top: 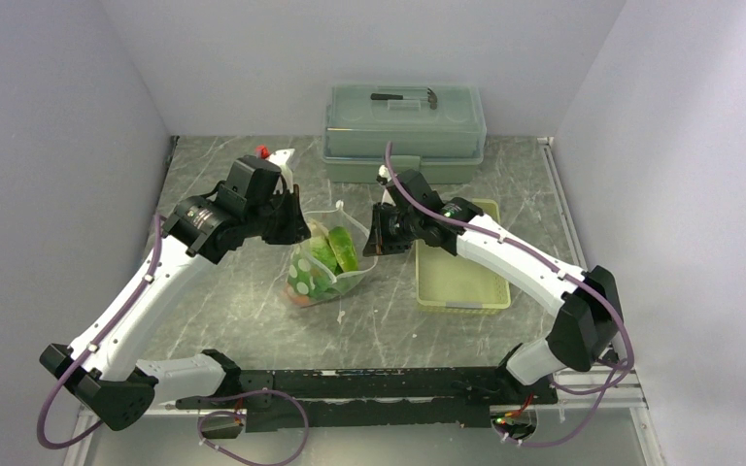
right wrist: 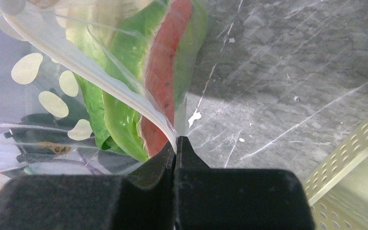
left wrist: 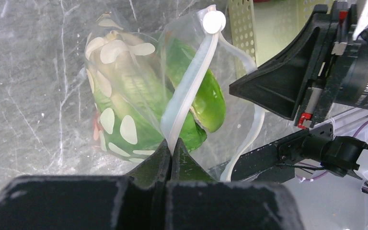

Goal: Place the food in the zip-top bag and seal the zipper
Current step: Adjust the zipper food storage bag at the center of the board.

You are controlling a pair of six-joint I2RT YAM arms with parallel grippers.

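Note:
The zip-top bag (top: 322, 274), clear with white dots, stands on the table between my two grippers, its mouth upward. Inside it lie green lettuce (left wrist: 191, 91) and a red watermelon slice (right wrist: 165, 67); the green pieces (top: 338, 250) also show from above. My left gripper (left wrist: 171, 146) is shut on the zipper (left wrist: 191, 79) at the bag's left end, where the white strip runs out from between its tips. My right gripper (right wrist: 176, 141) is shut on the zipper (right wrist: 79, 62) at the bag's other end. From above, the left gripper (top: 301, 231) and right gripper (top: 377, 243) flank the bag's mouth.
A pale yellow-green perforated tray (top: 458, 277) lies just right of the bag, under the right arm. A lidded grey-green box (top: 405, 126) stands at the back. A small red piece (top: 263, 151) sits behind the left wrist. Walls close in left and right.

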